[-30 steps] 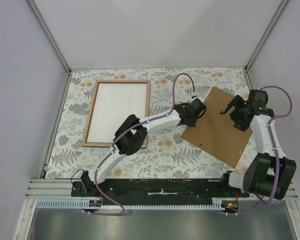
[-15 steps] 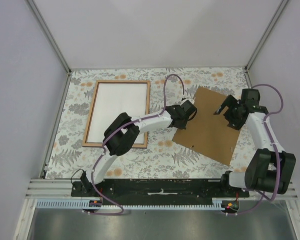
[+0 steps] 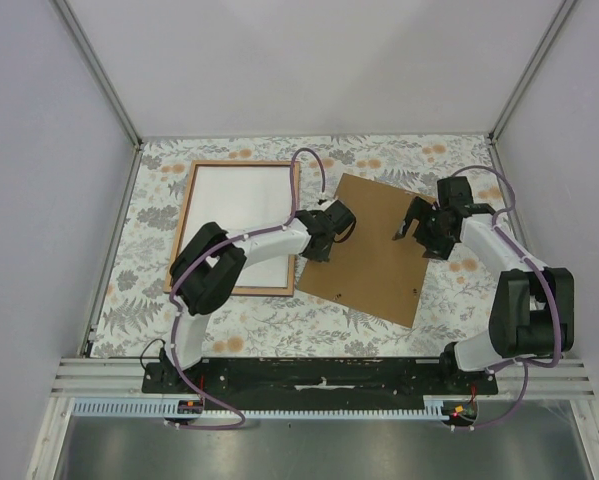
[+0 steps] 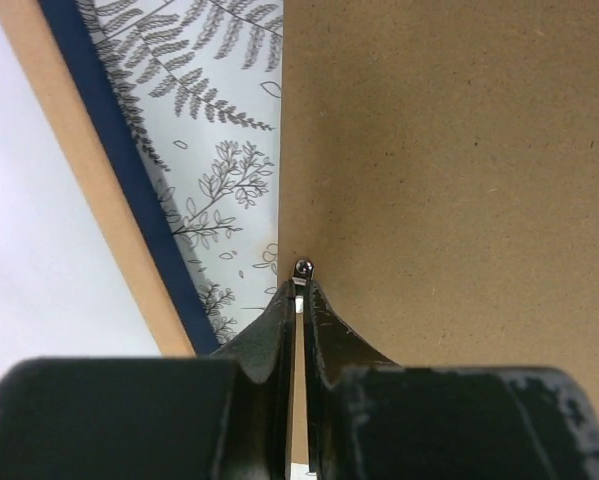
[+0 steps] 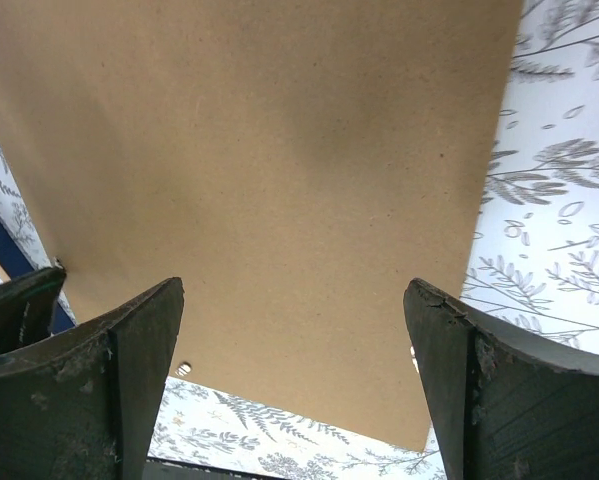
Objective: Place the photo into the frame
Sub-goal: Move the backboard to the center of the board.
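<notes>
The frame [image 3: 182, 232] lies flat at the left of the table, light brown rim up. In it sits the photo [image 3: 237, 222], plain white back up. The left wrist view shows the frame's brown and blue rim [image 4: 89, 190] beside the white photo [image 4: 24, 260]. My left gripper [image 3: 319, 236] is shut on a small metal tab at the left edge of the brown backing board [image 3: 374, 250], just right of the frame; its tips [image 4: 301, 288] pinch that tab. My right gripper [image 3: 415, 226] hovers open over the board's right part, nothing between its fingers [image 5: 149, 330].
The backing board [image 5: 279, 150] lies tilted on the fern-patterned tablecloth [image 3: 279, 320], its lower left corner close to the frame's lower right corner. Grey walls and metal posts ring the table. The arm bases stand on the black rail [image 3: 319, 375] at the near edge.
Both arms have swung left. The backing board has slid left with the left gripper, from the table's right side to next to the frame. The frame and photo have not moved.
</notes>
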Motion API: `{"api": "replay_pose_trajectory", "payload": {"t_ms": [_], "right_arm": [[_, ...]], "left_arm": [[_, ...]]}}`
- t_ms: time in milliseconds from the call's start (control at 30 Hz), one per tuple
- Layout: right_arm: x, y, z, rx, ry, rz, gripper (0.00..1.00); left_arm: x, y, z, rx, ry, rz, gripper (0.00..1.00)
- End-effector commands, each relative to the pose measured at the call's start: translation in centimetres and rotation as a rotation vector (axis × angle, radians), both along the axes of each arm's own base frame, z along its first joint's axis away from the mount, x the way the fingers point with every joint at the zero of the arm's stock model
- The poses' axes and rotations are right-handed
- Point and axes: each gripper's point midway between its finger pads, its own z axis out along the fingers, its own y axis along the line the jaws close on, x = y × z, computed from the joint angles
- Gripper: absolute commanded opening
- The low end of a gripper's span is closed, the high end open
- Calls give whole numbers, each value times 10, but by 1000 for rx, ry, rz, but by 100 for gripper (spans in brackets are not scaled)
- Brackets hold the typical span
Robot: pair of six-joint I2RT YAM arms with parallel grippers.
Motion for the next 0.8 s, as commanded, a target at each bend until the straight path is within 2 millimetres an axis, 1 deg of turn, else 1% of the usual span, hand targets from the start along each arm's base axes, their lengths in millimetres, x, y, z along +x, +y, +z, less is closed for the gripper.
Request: {"api": "replay_pose_trajectory", "payload": {"t_ms": [0, 133, 233, 400, 433, 467, 500, 533, 600, 667, 767], "right_arm": [[19, 8, 11, -13, -57, 24, 98], [20, 9, 11, -17, -58, 30, 98], [19, 9, 10, -20, -55, 30, 98], [19, 9, 11, -18, -57, 35, 98], [18, 9, 12, -20, -57, 35, 98], [18, 9, 11, -20, -58, 36, 98], [18, 8, 12, -24, -61, 36, 98], [18, 7, 12, -24, -60, 34, 98], [17, 8, 12, -27, -59, 38, 98], [16, 7, 10, -28, -54, 37, 98], [16, 8, 10, -25, -54, 39, 98]], "left_arm": [[8, 5, 30, -21, -64, 37, 2], [10, 7, 39, -19, -75, 41, 2], [13, 4, 46, -30, -86, 38, 2], [17, 3, 40, -16, -78, 31, 2], [18, 2, 40, -21, -74, 25, 5], [18, 0, 38, -24, -67, 17, 13], [20, -1, 38, -31, -66, 10, 19], [19, -3, 39, -38, -63, -3, 27], [19, -4, 39, -43, -53, -19, 37], [20, -2, 37, -43, -42, -27, 41], [20, 5, 29, -52, -3, -34, 41]]}}
